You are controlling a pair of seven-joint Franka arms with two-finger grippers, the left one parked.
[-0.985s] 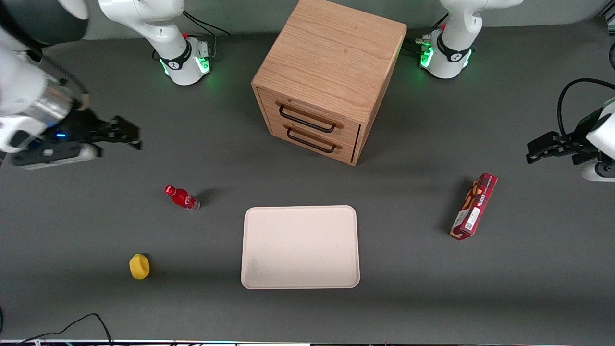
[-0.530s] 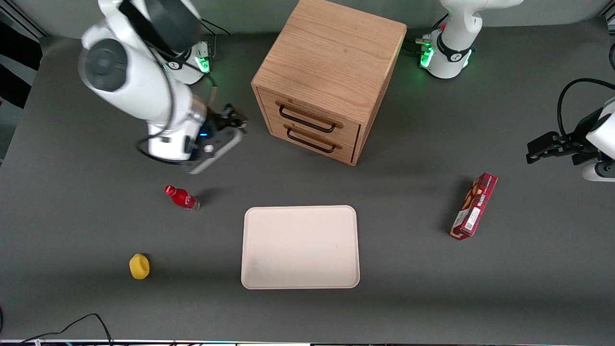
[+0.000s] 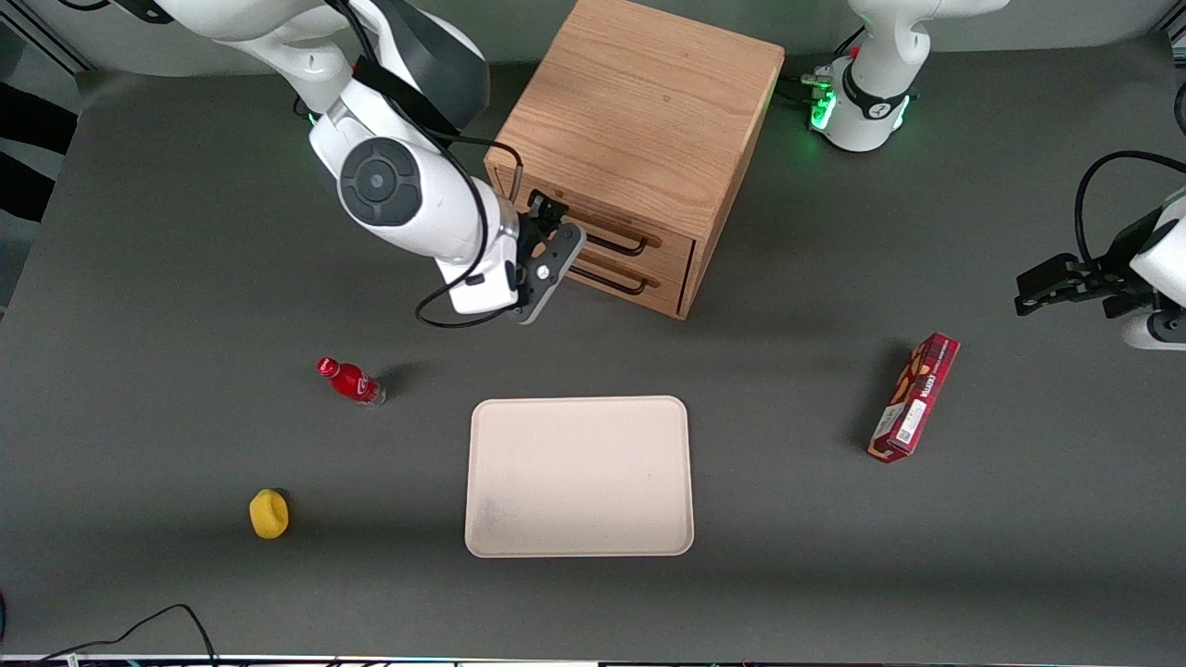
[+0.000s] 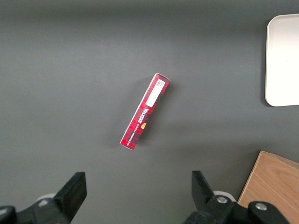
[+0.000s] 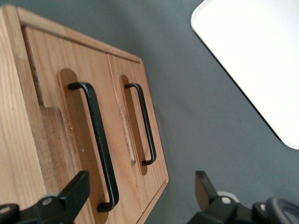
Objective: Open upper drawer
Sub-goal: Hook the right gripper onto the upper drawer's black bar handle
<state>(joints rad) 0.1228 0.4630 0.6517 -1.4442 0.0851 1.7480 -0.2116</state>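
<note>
The black two-finger gripper (image 3: 548, 243) has swung in from open tabletop to the light oak upper drawer (image 5: 70, 135); fingers apart beside its black bar handle (image 5: 99, 144), not touching; bare grey table (image 3: 788, 306) lies in front.

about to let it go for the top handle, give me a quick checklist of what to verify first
1. Upper drawer shut, so the pull is not yet done: ok.
2. Gripper open wide enough to take a bar: ok, fingers spread apart.
3. Gripper in front of the cabinet, close to the drawer fronts: ok.
4. Lined up on the upper handle rather than the lower handle: cannot tell; both bars lie between the fingers.
5. Fingers around the bar: not ok, nothing gripped.
6. Room for the drawer to slide out: ok; tray and red bottle sit nearer the front camera.
</note>
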